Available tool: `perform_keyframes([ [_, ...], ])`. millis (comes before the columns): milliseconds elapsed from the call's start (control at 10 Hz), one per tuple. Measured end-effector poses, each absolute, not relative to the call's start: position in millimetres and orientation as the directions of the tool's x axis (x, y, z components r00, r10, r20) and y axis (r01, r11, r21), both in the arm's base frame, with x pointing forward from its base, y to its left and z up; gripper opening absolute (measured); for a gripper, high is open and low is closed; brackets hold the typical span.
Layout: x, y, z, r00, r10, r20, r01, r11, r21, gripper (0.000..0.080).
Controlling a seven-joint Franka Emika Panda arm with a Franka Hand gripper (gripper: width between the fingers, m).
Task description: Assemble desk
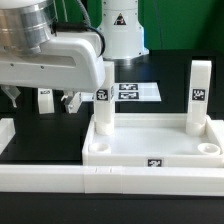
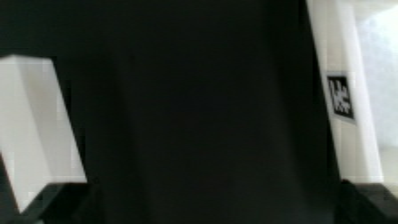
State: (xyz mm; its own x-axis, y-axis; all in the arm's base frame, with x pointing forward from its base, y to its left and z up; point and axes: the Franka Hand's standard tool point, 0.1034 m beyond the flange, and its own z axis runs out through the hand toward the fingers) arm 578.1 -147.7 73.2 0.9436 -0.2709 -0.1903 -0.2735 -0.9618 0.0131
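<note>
The desk panel (image 1: 150,150) is a white rimmed tray lying flat at the exterior view's right. Two white tagged legs stand upright in its far corners, one at its left corner (image 1: 103,110) and one at its right corner (image 1: 198,95). A third leg (image 1: 44,96) lies loose on the black table behind my gripper (image 1: 40,104). My gripper hangs low over the table, left of the panel, open and empty. In the wrist view my gripper (image 2: 199,212) shows only dark fingertips (image 2: 43,206) in the corners, with bare black table between them and the panel's tagged rim (image 2: 338,95) off to one side.
White border rails run along the front (image 1: 60,182) and the exterior view's left (image 1: 6,130). The marker board (image 1: 132,90) lies behind the panel. A white piece (image 2: 25,110) shows at the other side of the wrist view.
</note>
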Motion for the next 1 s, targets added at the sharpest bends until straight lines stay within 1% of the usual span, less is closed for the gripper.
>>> perform_keyframes([
  [300, 578.9, -146.8, 73.1, 0.942, -0.274, -0.193, -0.277, -0.961, 0.01, 0.0648],
  [400, 574.5, -154.0, 73.0, 0.925, -0.312, -0.217, -0.321, -0.947, -0.01, 0.0648],
  [500, 562.7, -164.8, 71.6, 0.91, -0.347, -0.227, -0.363, -0.932, -0.028, 0.0648],
  [700, 516.7, -164.8, 63.2, 0.861, -0.416, -0.292, -0.451, -0.89, -0.064, 0.0648],
  [800, 506.0, -160.1, 62.1, 0.839, -0.43, -0.333, -0.478, -0.875, -0.074, 0.0648],
  [1000, 506.6, -157.4, 60.8, 0.838, -0.431, -0.334, -0.478, -0.875, -0.071, 0.0648],
])
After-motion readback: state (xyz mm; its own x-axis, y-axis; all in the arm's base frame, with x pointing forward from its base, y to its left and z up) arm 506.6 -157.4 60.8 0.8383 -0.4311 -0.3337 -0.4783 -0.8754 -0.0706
